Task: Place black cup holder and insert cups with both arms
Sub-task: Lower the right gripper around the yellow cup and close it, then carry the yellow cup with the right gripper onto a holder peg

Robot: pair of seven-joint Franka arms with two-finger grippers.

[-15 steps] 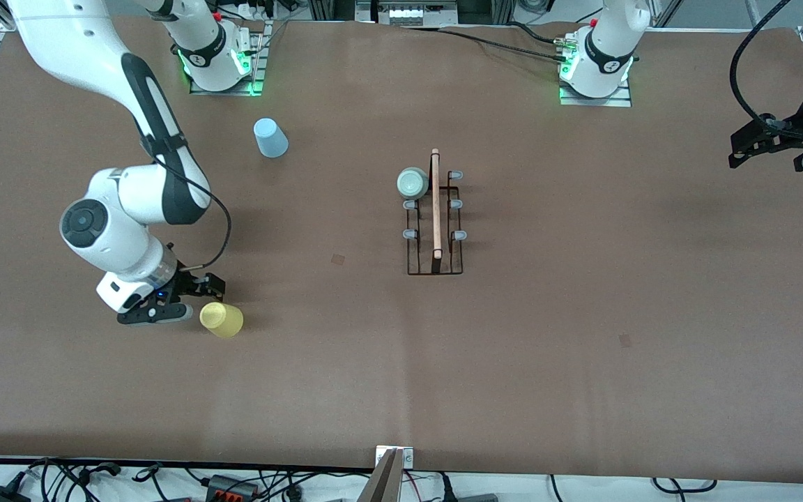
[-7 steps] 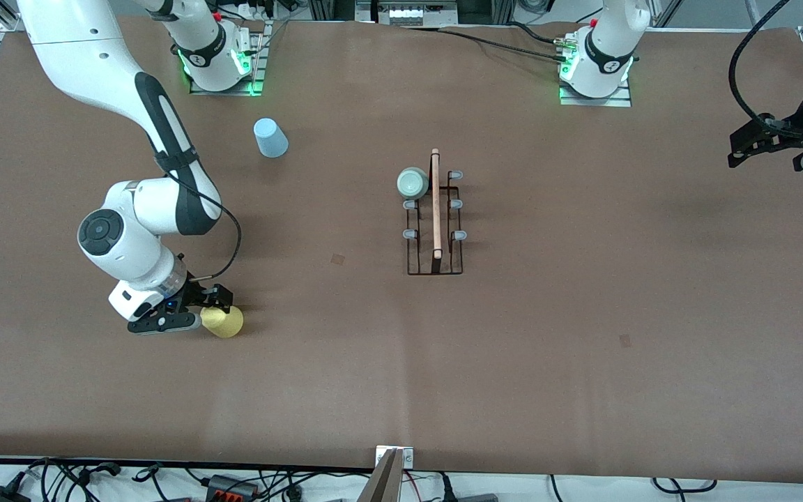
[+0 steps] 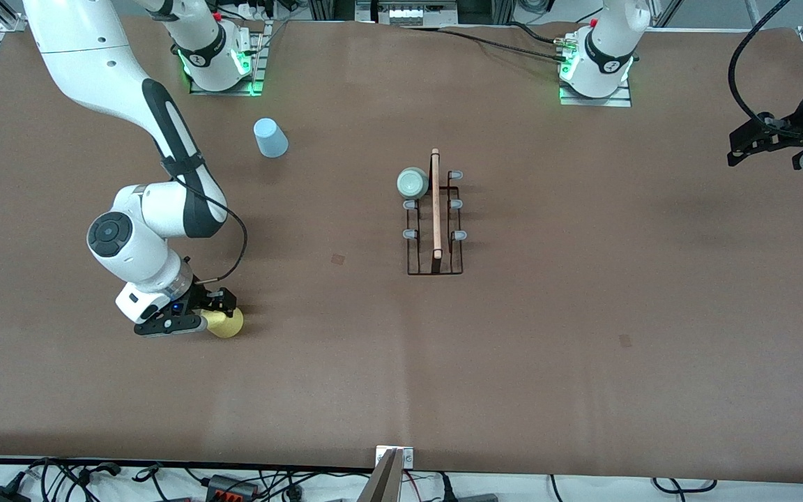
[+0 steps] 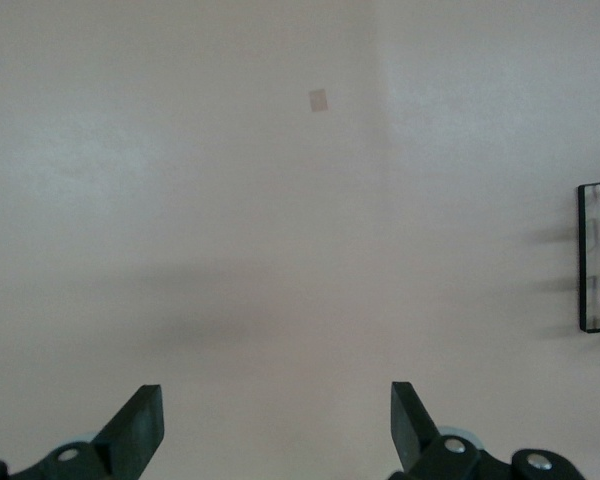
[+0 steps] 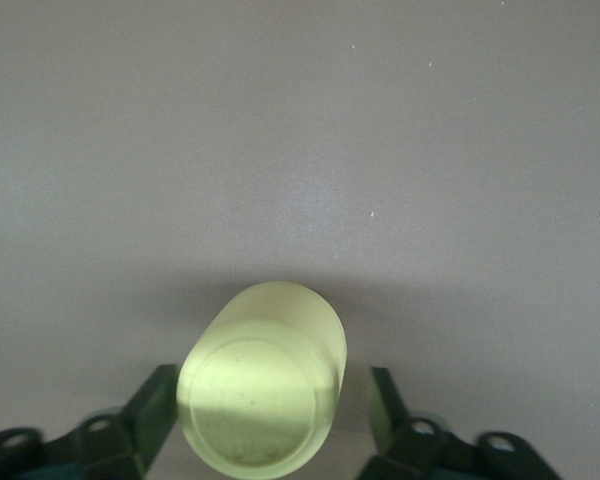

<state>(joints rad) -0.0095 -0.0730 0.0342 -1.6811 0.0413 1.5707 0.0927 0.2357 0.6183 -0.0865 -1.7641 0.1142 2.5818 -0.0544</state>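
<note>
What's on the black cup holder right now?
One mint green cup sits upside down on a peg of the black cup holder, at the end farthest from the front camera. Five pegs are bare. That cup hides its own peg.

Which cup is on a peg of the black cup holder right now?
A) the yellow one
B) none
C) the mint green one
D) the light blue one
C: the mint green cup sits on a peg of the black cup holder, at the end nearest the robots' bases.
</note>
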